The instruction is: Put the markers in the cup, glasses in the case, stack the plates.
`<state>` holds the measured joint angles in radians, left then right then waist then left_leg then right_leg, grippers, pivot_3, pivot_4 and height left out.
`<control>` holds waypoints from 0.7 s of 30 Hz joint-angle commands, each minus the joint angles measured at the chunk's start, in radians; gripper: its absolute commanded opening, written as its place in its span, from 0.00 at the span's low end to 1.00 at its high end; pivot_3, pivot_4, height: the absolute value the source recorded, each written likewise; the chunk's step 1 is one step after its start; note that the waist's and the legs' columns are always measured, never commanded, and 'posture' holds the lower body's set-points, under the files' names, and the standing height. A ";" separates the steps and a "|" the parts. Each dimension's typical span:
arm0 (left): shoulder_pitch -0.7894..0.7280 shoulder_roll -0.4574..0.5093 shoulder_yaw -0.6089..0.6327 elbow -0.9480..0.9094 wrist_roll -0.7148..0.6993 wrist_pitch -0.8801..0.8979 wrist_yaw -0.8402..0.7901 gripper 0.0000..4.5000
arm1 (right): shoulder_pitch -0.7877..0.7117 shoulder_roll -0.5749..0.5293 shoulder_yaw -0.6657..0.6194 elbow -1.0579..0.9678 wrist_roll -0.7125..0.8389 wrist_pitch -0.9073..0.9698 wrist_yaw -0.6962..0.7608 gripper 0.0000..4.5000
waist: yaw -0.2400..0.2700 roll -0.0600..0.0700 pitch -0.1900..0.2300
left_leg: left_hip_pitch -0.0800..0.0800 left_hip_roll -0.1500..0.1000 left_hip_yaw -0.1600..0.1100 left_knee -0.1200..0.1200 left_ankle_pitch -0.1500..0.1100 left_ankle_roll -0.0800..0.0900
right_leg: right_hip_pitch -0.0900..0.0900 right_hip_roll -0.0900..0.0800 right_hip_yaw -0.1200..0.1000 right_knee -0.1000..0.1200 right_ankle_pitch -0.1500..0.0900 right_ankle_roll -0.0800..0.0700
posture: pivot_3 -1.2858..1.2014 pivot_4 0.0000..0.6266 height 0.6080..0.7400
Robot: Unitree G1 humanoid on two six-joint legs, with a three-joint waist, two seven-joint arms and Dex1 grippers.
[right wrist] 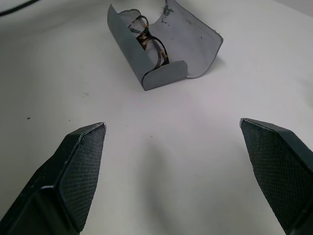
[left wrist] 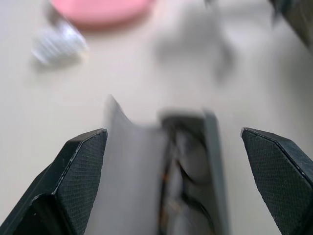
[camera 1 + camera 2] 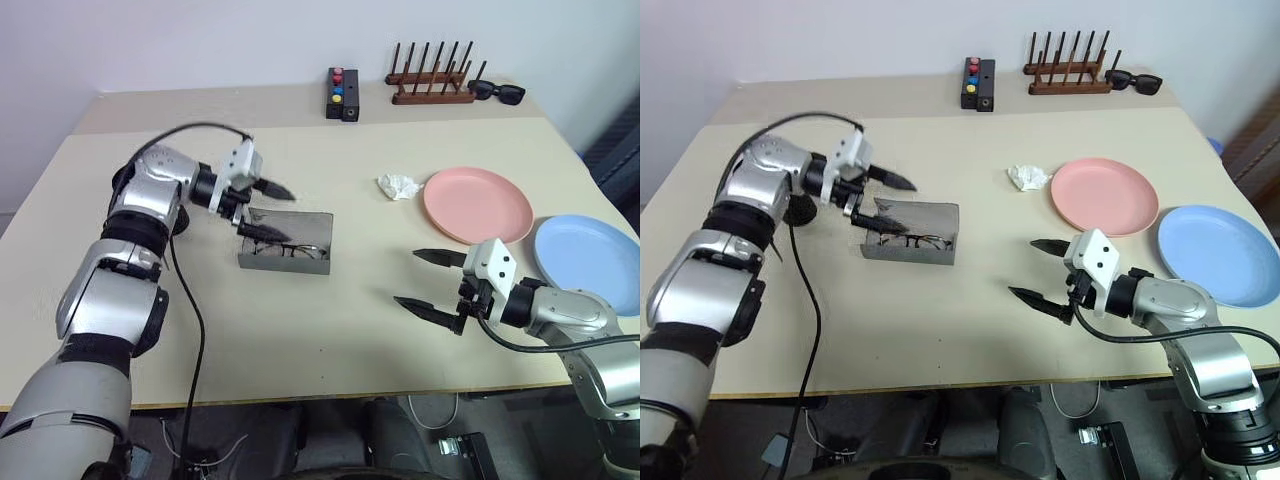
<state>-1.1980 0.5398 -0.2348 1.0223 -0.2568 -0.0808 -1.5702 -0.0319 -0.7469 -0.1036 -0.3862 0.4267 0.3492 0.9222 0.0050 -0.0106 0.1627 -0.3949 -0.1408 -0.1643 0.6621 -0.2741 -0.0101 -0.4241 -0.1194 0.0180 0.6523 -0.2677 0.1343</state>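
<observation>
The grey case (image 3: pixel 300 240) lies open at mid-table with the wire-frame glasses (image 3: pixel 293 250) inside it, seen closer in the right wrist view as case (image 1: pixel 195 44) and glasses (image 1: pixel 149 39). My left gripper (image 3: pixel 290 217) hovers open and empty just above the case's left end. The pink plate (image 3: pixel 477 205) and the blue plate (image 3: pixel 588 262) lie side by side on the right, not stacked. My right gripper (image 3: pixel 406 277) stands open and empty over bare table, left of the blue plate. The markers are out of view. Something black (image 3: pixel 797 210) peeks out behind my left forearm; I cannot tell if it is the cup.
A crumpled white tissue (image 3: pixel 398 186) lies left of the pink plate. At the back of the table (image 3: pixel 300 360) stand a black box with coloured buttons (image 3: pixel 343 93), a wooden peg rack (image 3: pixel 432 88) and black sunglasses (image 3: pixel 497 92).
</observation>
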 commanded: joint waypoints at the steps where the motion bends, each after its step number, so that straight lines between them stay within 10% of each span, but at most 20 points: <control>1: -0.046 -0.010 0.101 -0.015 -0.031 0.057 0.066 0.81 | 0.000 0.004 -0.013 0.008 0.001 -0.036 0.011 1.00 | -0.001 0.000 0.000 | 0.000 0.000 0.000 0.000 0.000 0.000 | 0.000 0.000 0.000 0.000 0.000 0.000 | 0.52 0.24 1.00; 7: -0.009 -0.024 0.121 -0.017 0.092 -0.046 0.326 0.29 | -0.017 0.016 0.002 0.065 -0.017 -0.085 0.028 1.00 | -0.001 0.000 0.000 | 0.000 0.000 0.000 0.000 0.000 0.000 | 0.000 0.000 0.000 0.000 0.000 0.000 | 0.52 0.24 1.00; 21: 0.032 -0.085 0.008 -0.031 0.372 -0.020 0.613 0.29 | -0.033 0.050 0.037 0.064 -0.043 -0.103 0.003 1.00 | 0.007 -0.001 0.000 | -0.001 -0.001 0.000 0.002 0.000 0.000 | 0.000 0.000 0.001 0.000 0.001 0.001 | 0.52 0.24 1.00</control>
<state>-1.1309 0.4557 -0.2334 1.0127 0.1054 -0.0806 -0.9857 -0.0585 -0.7031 -0.0548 -0.2905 0.3756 0.2577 0.9289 0.0120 -0.0112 0.1630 -0.3961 -0.1416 -0.1643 0.6637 -0.2741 -0.0102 -0.4243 -0.1196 0.0187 0.6524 -0.2668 0.1358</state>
